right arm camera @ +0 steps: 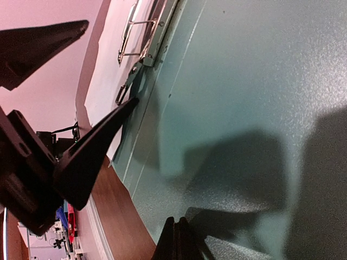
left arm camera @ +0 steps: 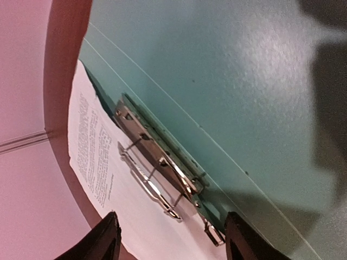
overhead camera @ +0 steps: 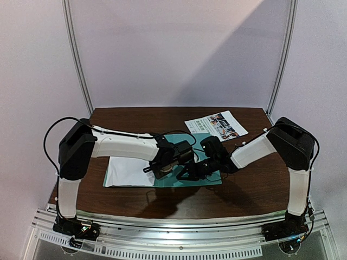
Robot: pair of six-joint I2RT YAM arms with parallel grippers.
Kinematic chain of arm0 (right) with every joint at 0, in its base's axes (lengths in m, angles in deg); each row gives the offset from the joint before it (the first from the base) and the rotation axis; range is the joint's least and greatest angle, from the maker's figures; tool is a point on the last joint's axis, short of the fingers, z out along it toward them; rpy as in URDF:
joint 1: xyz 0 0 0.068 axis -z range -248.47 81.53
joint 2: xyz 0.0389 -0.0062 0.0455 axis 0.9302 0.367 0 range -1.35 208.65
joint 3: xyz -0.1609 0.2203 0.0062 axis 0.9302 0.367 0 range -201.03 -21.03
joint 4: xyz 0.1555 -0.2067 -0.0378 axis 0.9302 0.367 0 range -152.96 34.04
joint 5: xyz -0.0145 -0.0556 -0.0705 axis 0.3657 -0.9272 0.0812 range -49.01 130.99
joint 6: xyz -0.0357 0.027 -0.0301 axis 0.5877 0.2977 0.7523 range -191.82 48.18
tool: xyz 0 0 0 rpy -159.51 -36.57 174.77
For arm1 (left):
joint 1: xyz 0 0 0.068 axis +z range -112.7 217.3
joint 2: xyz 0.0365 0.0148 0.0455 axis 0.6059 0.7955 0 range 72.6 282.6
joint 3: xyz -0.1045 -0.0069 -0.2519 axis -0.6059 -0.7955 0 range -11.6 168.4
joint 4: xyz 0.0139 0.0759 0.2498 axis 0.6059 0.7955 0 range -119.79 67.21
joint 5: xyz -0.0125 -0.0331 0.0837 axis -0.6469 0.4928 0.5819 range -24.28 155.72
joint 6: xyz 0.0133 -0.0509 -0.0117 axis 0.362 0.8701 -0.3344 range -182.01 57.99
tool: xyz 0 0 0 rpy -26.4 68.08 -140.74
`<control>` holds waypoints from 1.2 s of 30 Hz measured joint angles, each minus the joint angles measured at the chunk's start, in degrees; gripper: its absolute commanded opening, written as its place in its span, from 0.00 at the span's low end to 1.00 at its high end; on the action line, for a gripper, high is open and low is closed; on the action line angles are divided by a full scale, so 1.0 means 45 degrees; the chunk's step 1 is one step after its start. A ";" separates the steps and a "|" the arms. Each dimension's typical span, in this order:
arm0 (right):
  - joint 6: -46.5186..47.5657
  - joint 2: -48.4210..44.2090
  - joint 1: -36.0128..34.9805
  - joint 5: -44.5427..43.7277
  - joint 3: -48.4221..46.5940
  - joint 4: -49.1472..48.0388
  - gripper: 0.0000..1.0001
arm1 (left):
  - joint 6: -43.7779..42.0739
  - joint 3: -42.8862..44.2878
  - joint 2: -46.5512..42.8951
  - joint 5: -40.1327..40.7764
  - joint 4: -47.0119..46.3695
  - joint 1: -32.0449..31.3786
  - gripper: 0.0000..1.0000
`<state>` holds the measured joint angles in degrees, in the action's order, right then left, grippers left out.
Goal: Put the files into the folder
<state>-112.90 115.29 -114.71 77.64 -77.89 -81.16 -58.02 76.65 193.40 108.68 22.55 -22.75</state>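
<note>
The teal folder [overhead camera: 212, 176] lies open in the middle of the table. A white text sheet [overhead camera: 129, 171] lies on its left half and reaches up to the metal clip [left arm camera: 157, 165] at the spine. In the left wrist view this sheet [left arm camera: 89, 154] runs under the clip's raised wire bar. My left gripper [left arm camera: 173, 241] is open, its jaws straddling the clip and the sheet's edge without holding either. My right gripper [right arm camera: 179, 230] is shut with nothing in it, tips down at the folder's right panel [right arm camera: 244, 81]. The colour-photo sheet [overhead camera: 216, 125] lies apart at the back right.
Both arms meet over the folder, grippers [overhead camera: 169, 169] [overhead camera: 191, 173] close together. The left gripper's black fingers [right arm camera: 92, 154] show in the right wrist view near the clip [right arm camera: 142, 33]. Brown table [overhead camera: 249, 189] surrounds the folder, and its front edge is near.
</note>
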 measured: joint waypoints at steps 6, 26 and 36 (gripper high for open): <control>0.0010 0.0024 0.0000 0.0034 -0.0107 0.0146 0.00 | 0.0019 -0.0413 0.0000 -0.0078 -0.0121 0.0000 0.68; 0.0058 0.0029 -0.0005 0.0034 -0.0141 0.0272 0.00 | 0.0000 -0.0408 0.0000 0.0976 -0.0461 0.0335 0.66; 0.0058 0.0053 -0.0063 0.0024 -0.0160 0.0243 0.00 | -0.0223 0.0403 0.0000 0.0967 -0.0418 0.0695 0.65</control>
<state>-112.64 115.53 -114.99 77.75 -78.61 -80.06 -59.03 78.46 193.40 113.03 20.67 -19.63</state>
